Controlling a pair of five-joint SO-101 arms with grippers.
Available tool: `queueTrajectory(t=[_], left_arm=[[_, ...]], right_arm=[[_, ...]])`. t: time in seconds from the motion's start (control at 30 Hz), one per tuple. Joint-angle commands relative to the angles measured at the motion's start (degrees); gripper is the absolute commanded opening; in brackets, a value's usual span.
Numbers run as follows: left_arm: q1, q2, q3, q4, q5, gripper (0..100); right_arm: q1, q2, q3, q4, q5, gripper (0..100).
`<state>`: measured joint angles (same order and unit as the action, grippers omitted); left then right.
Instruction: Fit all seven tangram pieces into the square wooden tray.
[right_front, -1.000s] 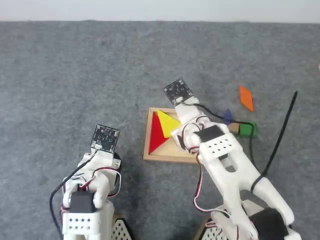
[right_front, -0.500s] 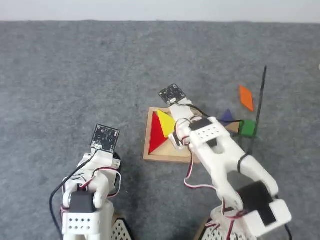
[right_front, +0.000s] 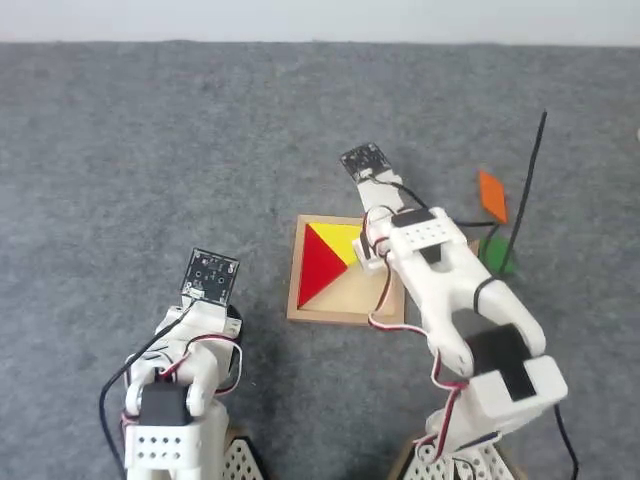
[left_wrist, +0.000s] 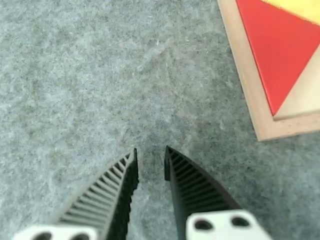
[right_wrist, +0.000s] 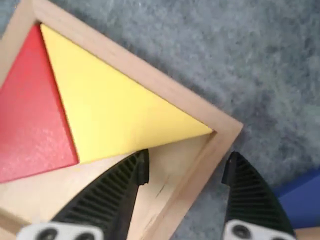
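The square wooden tray (right_front: 330, 314) lies mid-table. A red triangle (right_front: 322, 265) and a yellow triangle (right_front: 343, 238) lie flat in it, edge to edge. The right arm (right_front: 430, 250) reaches over the tray's right side. In the right wrist view my right gripper (right_wrist: 187, 167) is open and holds nothing; one finger is over the bare tray floor, the other outside the tray's corner (right_wrist: 225, 131), close to the yellow triangle (right_wrist: 115, 115). An orange piece (right_front: 492, 196), a green piece (right_front: 497, 252) and a blue piece (right_wrist: 300, 195) lie on the carpet to the tray's right. My left gripper (left_wrist: 150, 162) hangs over bare carpet.
Grey carpet covers the whole table. The left arm (right_front: 185, 370) stands at the front left, and the tray's corner (left_wrist: 260, 120) is off to one side of its fingers. A black cable (right_front: 525, 190) rises on the right by the loose pieces.
The right arm has moved only a little. The yellow triangle, earlier under the gripper and skewed, now lies flat in the tray's far part. The left arm has not moved.
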<state>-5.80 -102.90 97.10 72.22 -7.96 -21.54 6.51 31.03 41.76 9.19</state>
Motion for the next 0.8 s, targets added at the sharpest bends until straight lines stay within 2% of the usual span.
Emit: queueTrajectory(t=[0.0, 0.23, 0.47, 0.6, 0.77], left_arm=[[-0.09, -1.23, -0.66, 0.18, -0.62, 9], [-0.09, -1.23, -0.66, 0.18, -0.62, 9], [-0.09, -1.23, -0.66, 0.18, -0.62, 9], [-0.09, -1.23, -0.66, 0.18, -0.62, 9], [-0.09, -1.23, -0.66, 0.18, -0.62, 9]], right_arm=[[0.92, 0.92, -6.07, -1.01, 0.62, 25.2], [0.92, -1.71, -5.27, -0.40, 0.53, 25.2], [1.80, -24.22, 6.42, -0.04, 0.88, 25.2], [9.19, -30.73, 5.89, 8.13, 1.85, 25.2], [19.38, -25.54, 0.62, 10.51, 4.66, 25.5]])
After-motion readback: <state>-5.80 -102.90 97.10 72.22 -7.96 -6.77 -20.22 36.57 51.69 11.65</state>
